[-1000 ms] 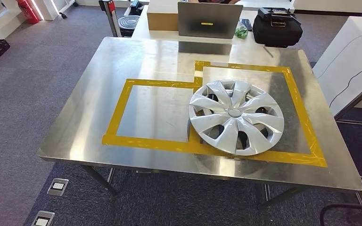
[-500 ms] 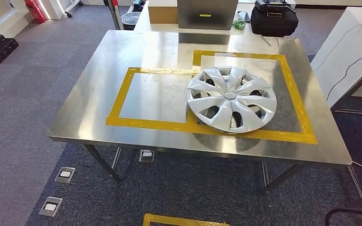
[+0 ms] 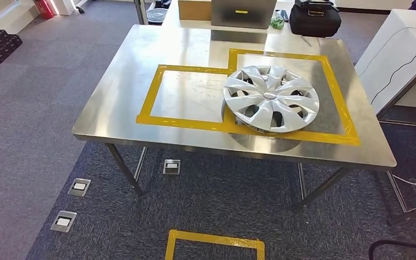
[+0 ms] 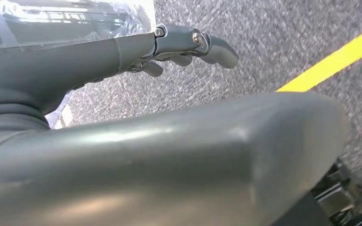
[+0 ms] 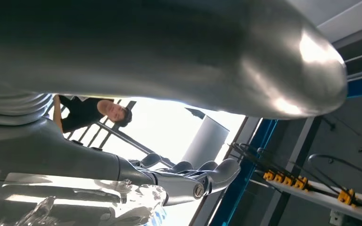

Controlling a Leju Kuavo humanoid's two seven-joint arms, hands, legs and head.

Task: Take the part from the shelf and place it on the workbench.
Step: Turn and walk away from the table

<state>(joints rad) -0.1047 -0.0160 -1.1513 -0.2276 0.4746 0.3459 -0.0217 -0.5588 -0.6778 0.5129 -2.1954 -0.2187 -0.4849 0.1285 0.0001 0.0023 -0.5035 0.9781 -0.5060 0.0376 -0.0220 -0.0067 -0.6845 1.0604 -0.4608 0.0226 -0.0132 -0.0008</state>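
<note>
Hubcap (image 3: 271, 98) lay flat on steel desk (image 3: 119, 92), right of centre, overlapping yellow tape outline (image 3: 189, 122) on near side. Black bag (image 3: 314, 19), laptop (image 3: 243, 13) and cardboard box (image 3: 194, 9) stood along far desk edge, well apart from hubcap. White table (image 3: 390, 54) stood beside desk's right edge. Floor boxes (image 3: 78, 187) and floor tape mark (image 3: 214, 241) lay on carpet before desk. Left hand (image 4: 188, 44): fingers extended, apart, holding nothing. Right hand (image 5: 188, 176): fingers extended, holding nothing. Person (image 5: 92, 110) partly hidden behind right hand.
</note>
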